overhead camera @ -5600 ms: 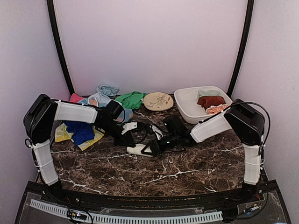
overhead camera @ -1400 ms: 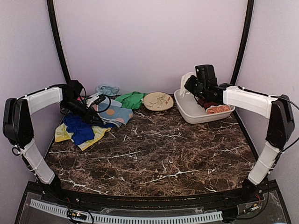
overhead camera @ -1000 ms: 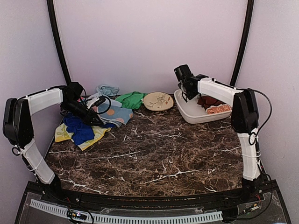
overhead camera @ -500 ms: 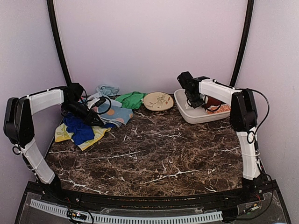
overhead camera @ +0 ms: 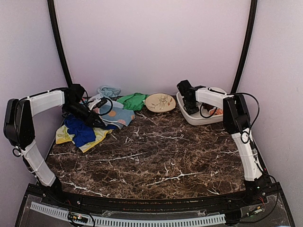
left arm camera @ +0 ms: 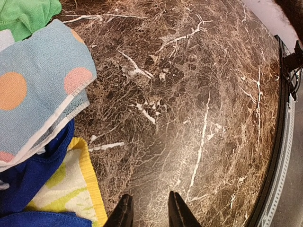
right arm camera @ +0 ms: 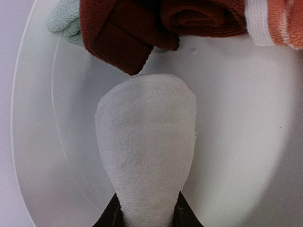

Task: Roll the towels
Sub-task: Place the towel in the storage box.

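Towels (overhead camera: 102,118) heaped left and in tub (overhead camera: 196,120) right, plate (overhead camera: 160,102) between

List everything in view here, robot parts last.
table: one, brown marble, underneath
blue towel: one, blue, left pile
yellow towel: one, yellow, under blue towel
dotted towel: one, blue with orange dots, left pile
green towel: one, green, behind pile
pale blue towel: one, pale blue, back wall
plate: one, cream patterned, back centre
tub: one, white, back right
dark red towel: one, dark red, in tub
orange towel: one, orange-white, in tub
pale green towel: one, pale green, in tub
white towel: one, white, over tub
left arm: one, white, over left pile, jaws apart
right arm: one, white, at tub, jaws gripping white towel
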